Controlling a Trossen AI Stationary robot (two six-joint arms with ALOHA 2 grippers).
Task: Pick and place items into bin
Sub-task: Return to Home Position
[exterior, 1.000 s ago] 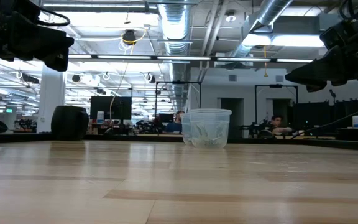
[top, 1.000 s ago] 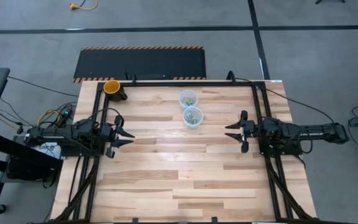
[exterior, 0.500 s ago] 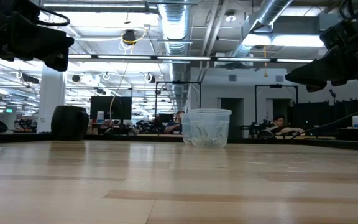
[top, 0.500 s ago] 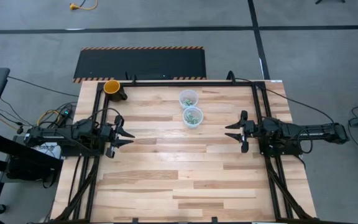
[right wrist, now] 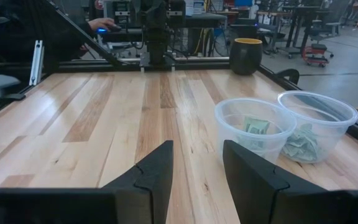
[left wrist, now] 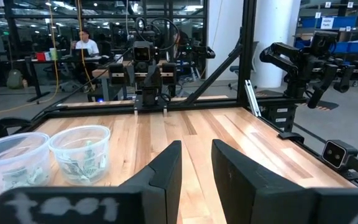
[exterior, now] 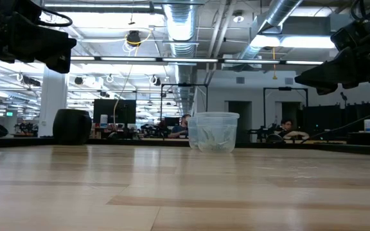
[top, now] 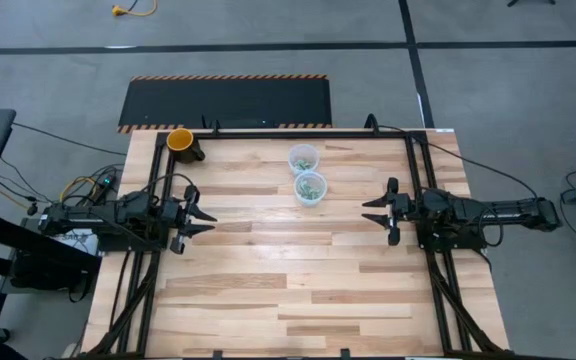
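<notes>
The left hand (top: 200, 215) is held at the surface's (top: 268, 290) left edge, fingers parted and empty; the right hand (top: 373, 212) is held likewise at the right edge. Nothing is seen to have shifted over the last second. The packets (top: 310, 187) are kept in the two cups (top: 291, 160) between the hands. None is seen loose, so the job is judged done.

1. The table (top: 288, 270) is pale wood planks with tan and brown streaks.
2. The two cups (right wrist: 230, 140) are clear; the packets (right wrist: 255, 127) inside are green and white.
3. The mug (top: 180, 140) is dark outside and yellow inside.
4. The mat (top: 226, 100) is black, edged with orange-and-black stripes.
</notes>
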